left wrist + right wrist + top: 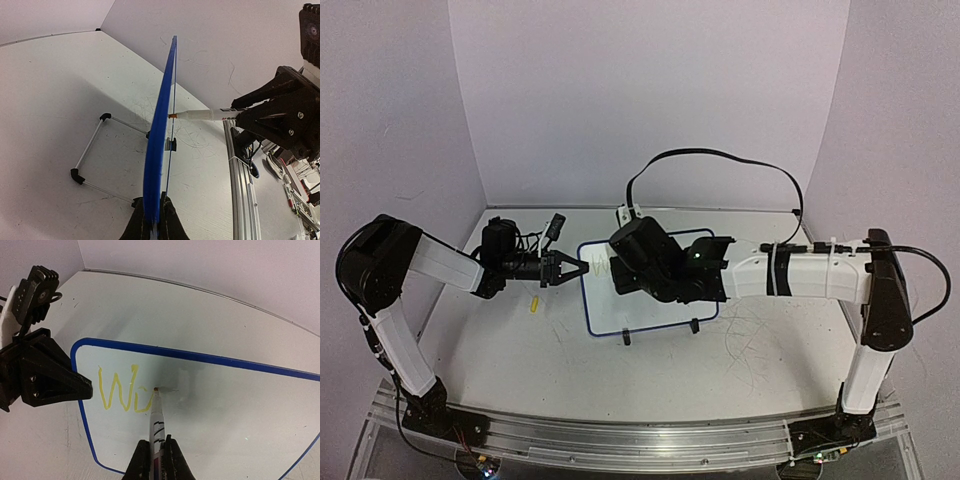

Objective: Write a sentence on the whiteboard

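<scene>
With right end effector [156, 450] clenched on white marker [157, 422], left end effector [153, 202] clamping blue-framed whiteboard [240, 405]: press lightly, extend yellow-green sentence [122, 392] rightward.

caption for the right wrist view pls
Right gripper holds a marker to the blue-framed whiteboard beside the first yellow letters, while the left gripper clamps the board's edge.
</scene>
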